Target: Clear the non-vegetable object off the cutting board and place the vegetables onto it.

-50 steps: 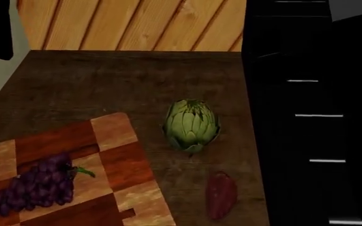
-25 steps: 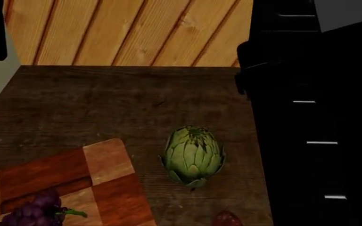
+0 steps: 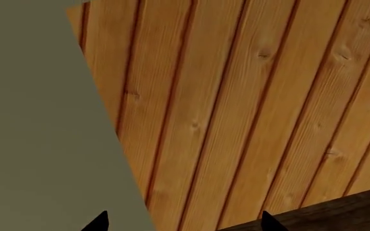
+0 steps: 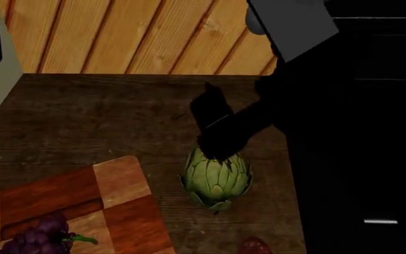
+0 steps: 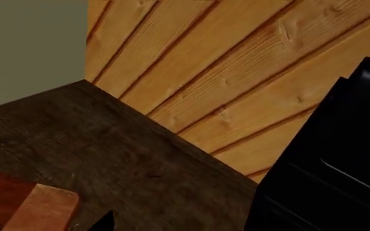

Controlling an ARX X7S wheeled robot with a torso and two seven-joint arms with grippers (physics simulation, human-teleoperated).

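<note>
Grapes [image 4: 39,241] sit on the cutting board [image 4: 69,198] at the near left of the surface [image 4: 90,116], only their top and green stem showing at the lower edge of the head view, so the board is not yet cleared. The artichoke [image 4: 215,177] stands off the board, just beside its right edge, and the reddish root [image 4: 255,246] barely shows nearer the front edge. The right gripper [image 4: 213,140] hangs directly over the artichoke's top, its dark body hiding the tip of the leaves; whether it touches them I cannot tell. In the right wrist view only one fingertip [image 5: 104,222] shows low in the picture, with the board's corner [image 5: 40,207] close by, so I cannot tell how wide that gripper stands. The left gripper [image 3: 181,224] shows two fingertips set well apart, so it is spread and empty, facing the plank wall [image 3: 249,106] beyond the surface's far edge. Judging from this, the step in hand is taking the artichoke. To do it well, I would centre over the widest part, descend straight, and close across the round body below the pointed leaves, since the top likely gives a poor hold and it may roll toward the root.
</note>
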